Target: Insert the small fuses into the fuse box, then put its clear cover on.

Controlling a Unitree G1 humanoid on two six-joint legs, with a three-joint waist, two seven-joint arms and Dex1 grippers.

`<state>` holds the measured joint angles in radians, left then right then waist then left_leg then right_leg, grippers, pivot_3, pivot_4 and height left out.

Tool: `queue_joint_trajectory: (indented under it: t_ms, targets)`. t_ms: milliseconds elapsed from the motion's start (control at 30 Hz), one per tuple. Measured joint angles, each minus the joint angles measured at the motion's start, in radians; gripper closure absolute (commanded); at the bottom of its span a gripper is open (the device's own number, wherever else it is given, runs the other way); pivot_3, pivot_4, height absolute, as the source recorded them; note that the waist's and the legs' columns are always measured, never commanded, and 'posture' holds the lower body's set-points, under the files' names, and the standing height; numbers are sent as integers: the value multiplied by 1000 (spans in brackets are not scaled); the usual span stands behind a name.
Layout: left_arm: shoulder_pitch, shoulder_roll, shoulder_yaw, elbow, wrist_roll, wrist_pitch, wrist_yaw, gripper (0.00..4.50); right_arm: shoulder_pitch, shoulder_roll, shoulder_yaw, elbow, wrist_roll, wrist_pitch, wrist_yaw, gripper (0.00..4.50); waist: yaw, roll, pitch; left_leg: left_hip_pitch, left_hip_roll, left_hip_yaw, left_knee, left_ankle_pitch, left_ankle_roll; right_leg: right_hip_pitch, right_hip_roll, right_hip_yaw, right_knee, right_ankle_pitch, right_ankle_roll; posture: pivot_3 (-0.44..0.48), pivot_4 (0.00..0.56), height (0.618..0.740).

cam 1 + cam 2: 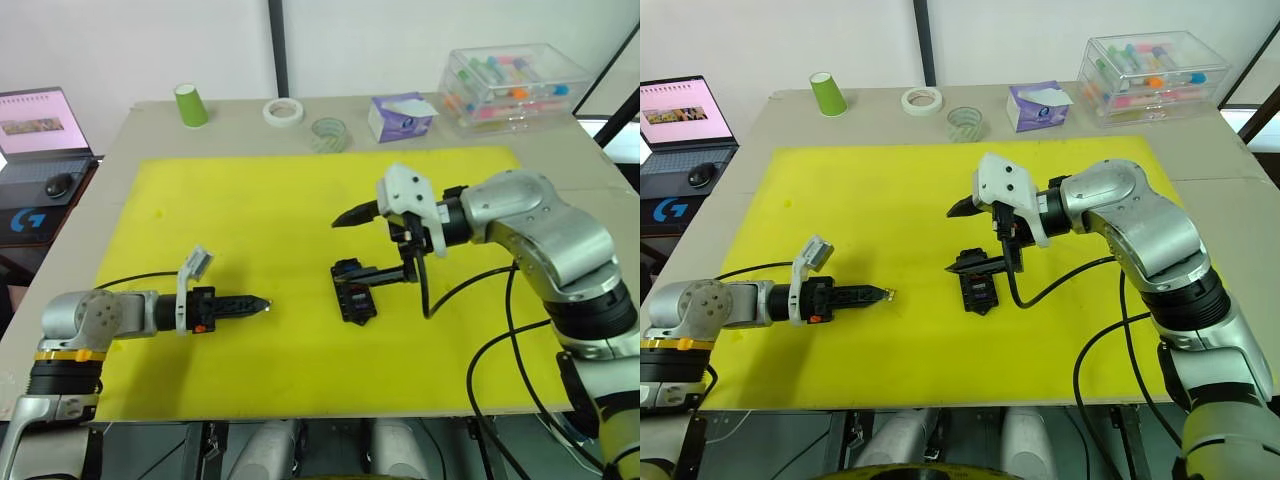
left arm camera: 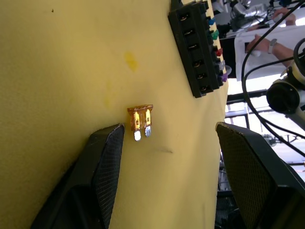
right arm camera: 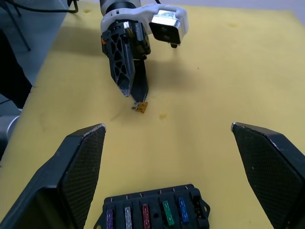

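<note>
A yellow mat (image 1: 300, 200) covers the table. The right gripper (image 1: 375, 245) hangs over the black fuse box (image 1: 354, 291) near the mat's middle, fingers spread wide with nothing between them. Five coloured fuses (image 3: 144, 213) already sit in the box's slots. The left gripper (image 2: 167, 143) lies low on the mat, fingers apart, and the amber fuse (image 2: 141, 119) seems to rest just beside one fingertip, ungripped, though contact is hard to judge.
</note>
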<state>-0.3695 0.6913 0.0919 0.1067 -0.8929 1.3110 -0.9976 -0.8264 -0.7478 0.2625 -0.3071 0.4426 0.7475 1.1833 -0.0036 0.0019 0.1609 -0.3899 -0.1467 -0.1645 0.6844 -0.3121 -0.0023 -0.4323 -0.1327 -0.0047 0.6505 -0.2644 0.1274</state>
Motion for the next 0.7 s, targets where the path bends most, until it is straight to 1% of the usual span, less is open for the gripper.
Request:
queue_joint_trajectory:
  t_ms: [33,67,167,600,700]
  targets:
    - [0,-4,-1,5,8,-8,0,1870,0,0,1,0,-1,0,0,0,1,0,0,0,0,0,0,0,0,0,0,0,0,0,0,0,150,740]
    - [0,-7,-2,12,14,-14,1,2175,0,0,1,0,-2,0,0,0,2,0,0,0,0,0,0,0,0,0,0,0,0,0,0,0,150,740]
    - [0,-7,-9,20,35,-30,3,3224,0,1,1,-1,1,2,-1,0,1,0,0,0,0,0,0,0,0,0,0,0,0,0,0,0,150,740]
    - [0,-10,-14,29,49,-51,-3,3224,0,11,1,-1,3,4,-3,0,-4,0,0,0,0,0,0,0,0,0,0,0,0,0,0,0,150,740]
    - [0,-12,-18,29,53,-59,-3,3721,-1,13,1,-1,3,4,-3,0,-3,0,0,0,0,0,0,0,0,0,0,0,0,0,0,0,150,740]
